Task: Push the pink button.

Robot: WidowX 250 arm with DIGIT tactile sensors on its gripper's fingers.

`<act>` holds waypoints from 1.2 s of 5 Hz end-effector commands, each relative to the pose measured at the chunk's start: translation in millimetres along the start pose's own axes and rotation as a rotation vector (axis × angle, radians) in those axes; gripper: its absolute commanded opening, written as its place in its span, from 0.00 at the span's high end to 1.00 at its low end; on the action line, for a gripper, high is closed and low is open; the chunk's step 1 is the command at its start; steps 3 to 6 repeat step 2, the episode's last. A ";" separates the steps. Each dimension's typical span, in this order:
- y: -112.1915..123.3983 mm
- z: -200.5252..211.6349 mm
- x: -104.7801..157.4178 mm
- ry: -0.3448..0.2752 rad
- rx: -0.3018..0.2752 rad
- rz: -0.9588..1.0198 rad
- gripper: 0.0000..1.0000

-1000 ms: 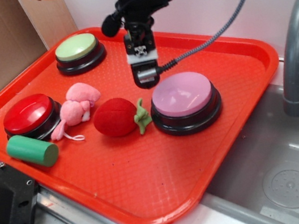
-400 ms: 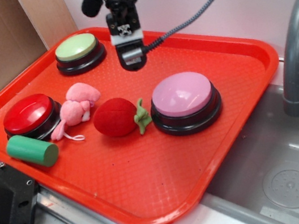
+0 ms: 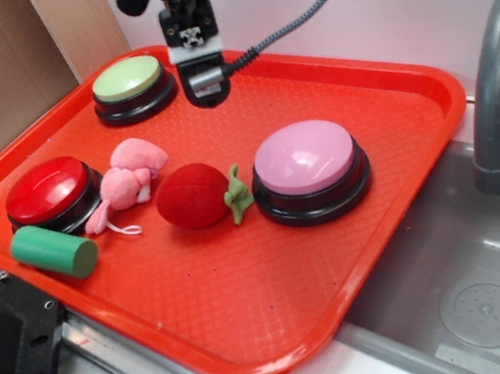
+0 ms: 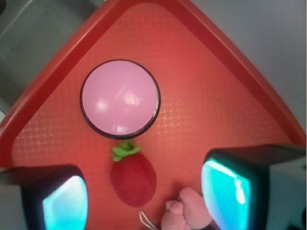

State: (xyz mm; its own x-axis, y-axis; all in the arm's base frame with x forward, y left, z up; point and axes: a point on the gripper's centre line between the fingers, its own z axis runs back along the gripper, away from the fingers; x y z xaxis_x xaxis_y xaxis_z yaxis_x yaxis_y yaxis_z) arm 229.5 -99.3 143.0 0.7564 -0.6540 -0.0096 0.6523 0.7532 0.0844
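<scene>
Claw (image 3: 203, 87) lifted off pink button (image 3: 306, 157), moved up and back toward green button (image 3: 127, 77).

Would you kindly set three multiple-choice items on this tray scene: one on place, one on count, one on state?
1. What lies directly beside the pink button?
A. green cylinder
B. plush strawberry
C. green button

2. How many push-buttons sit on the tray?
A. two
B. three
C. four

3. The claw is:
A. pressing the pink button
B. holding the strawberry
C. raised, touching nothing

Key: 1 B, the plush strawberry has its leaves at the button's base. 2 B, pink, red button and green button. 3 C, it hangs above the tray's far side.
</scene>
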 end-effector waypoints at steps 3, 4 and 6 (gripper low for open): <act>-8.9 45.1 -15.7 -0.078 -0.056 0.208 0.00; -8.9 45.1 -15.7 -0.078 -0.056 0.208 0.00; -8.9 45.1 -15.7 -0.078 -0.056 0.208 0.00</act>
